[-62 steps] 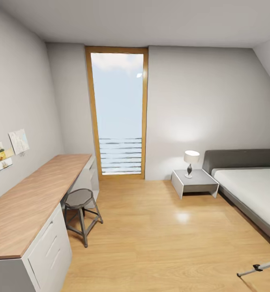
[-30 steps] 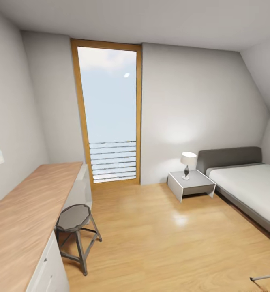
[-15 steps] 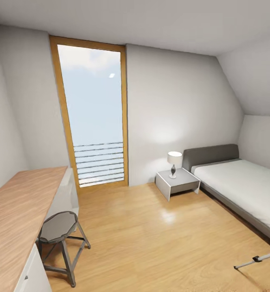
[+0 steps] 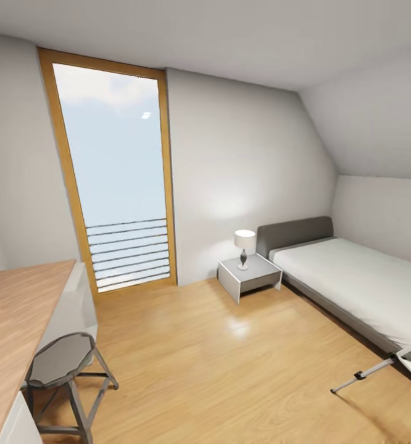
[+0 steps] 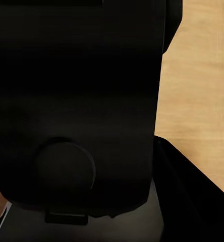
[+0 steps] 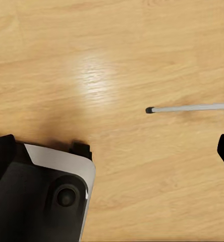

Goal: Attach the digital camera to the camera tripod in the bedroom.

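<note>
soft daylight from the tall window (image 4: 116, 179); glare patches on the wood floor (image 4: 230, 370), walls bowed at edges

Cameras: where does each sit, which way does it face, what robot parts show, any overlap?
Head: high, facing the bedroom; bed, tripod leg by it. No arms.
Left wrist: on left arm, black robot housing up close, wood floor beyond.
Right wrist: on right arm, looking down at floor; robot body in corner.
Shared: right wrist and head both catch the tripod leg.
</note>
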Controlling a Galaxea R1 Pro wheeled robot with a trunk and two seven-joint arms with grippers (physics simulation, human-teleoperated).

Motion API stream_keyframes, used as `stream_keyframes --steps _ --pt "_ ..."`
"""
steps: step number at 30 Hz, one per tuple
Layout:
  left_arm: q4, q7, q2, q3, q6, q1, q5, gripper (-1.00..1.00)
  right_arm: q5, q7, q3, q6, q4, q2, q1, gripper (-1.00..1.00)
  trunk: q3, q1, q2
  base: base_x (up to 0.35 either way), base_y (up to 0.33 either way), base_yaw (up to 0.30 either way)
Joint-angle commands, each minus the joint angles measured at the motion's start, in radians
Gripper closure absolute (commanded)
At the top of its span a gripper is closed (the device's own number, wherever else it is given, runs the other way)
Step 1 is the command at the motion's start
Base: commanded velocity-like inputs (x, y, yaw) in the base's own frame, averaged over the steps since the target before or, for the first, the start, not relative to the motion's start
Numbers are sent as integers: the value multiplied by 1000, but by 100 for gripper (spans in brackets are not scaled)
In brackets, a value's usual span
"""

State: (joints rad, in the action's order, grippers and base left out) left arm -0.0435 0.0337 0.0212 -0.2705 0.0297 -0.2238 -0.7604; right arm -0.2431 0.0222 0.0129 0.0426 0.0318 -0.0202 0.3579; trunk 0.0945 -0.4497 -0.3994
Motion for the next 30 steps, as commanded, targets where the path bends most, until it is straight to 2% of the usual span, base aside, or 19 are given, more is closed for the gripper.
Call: stream_keyframes --steps 1,8,30 --pt "1 4 0 -9 3 0 -8 100 -8 2 1 2 2 0 1 -100 0 0 -1 0 0 -239" --pt "2 5 4 -11 2 0 -11 100 -8 2 1 2 2 0 1 -100 3 0 -1 169 0 -231" --pt "4 3 6 -10 3 0 -17 100 -6 1 1 -1 2 0 1 -100 10 0 -1 317 0 -223"
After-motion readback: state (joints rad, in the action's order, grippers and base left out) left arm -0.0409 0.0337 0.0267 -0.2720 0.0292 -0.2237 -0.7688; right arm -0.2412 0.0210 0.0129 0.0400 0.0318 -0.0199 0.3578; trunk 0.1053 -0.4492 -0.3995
